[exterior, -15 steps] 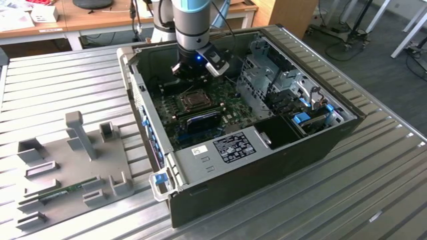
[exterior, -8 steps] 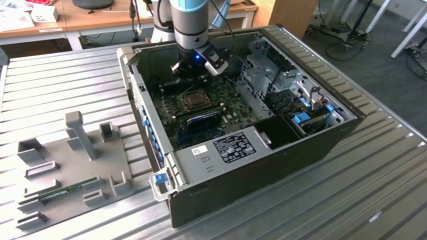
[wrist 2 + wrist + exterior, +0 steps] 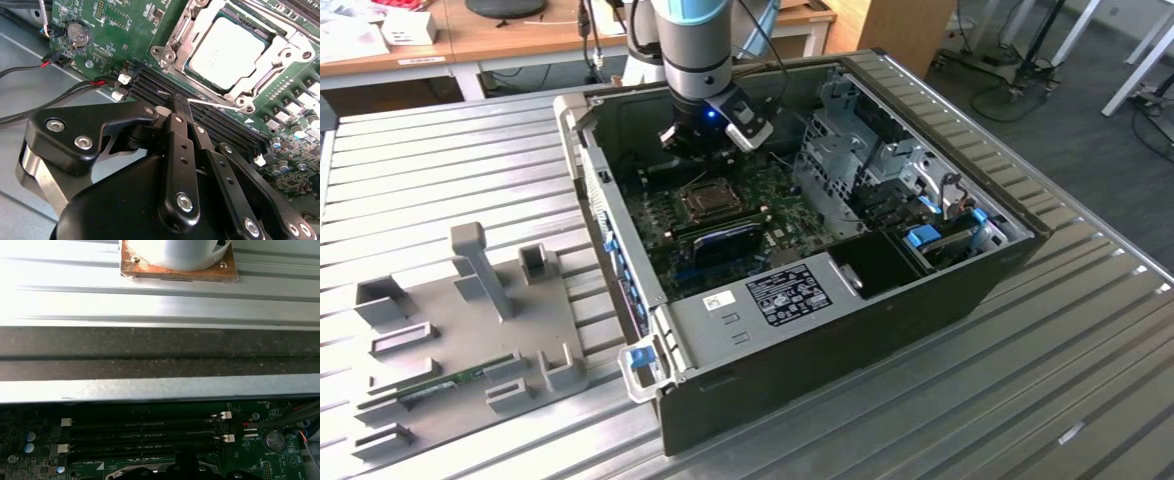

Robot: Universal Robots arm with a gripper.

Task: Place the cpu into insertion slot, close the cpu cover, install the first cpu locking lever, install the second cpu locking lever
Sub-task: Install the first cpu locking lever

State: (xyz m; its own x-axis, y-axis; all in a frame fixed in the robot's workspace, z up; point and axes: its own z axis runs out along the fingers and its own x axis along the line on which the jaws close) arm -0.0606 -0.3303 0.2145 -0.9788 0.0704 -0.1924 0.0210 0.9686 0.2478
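Inside the open case (image 3: 947, 300) on the ribbed metal table (image 3: 1067, 400), the arm (image 3: 700, 50) reaches down over the green board (image 3: 774, 215), its gripper (image 3: 700, 140) hovering just beyond the socket (image 3: 707, 197) toward the case's far wall. In the second wrist view the gripper (image 3: 180, 102) has its black fingers (image 3: 179, 145) pressed together, nothing between them, tips poised above the long black memory slots (image 3: 200, 112). Just past those slots sits the cpu (image 3: 227, 47), silver top showing, already seated in the insertion slot (image 3: 272, 35). The cpu cover (image 3: 175, 37) lies down around it, its metal frame ringing the chip. A thin lever (image 3: 215, 104) runs along the socket's near edge, right by the fingertips; whether it's latched I can't tell. Over on the exterior view's left, a grey fixture tray (image 3: 467, 330) rests on the table, well clear of the case. In the first wrist view, the memory slots (image 3: 145, 432) run beneath the case's wall (image 3: 160, 360).
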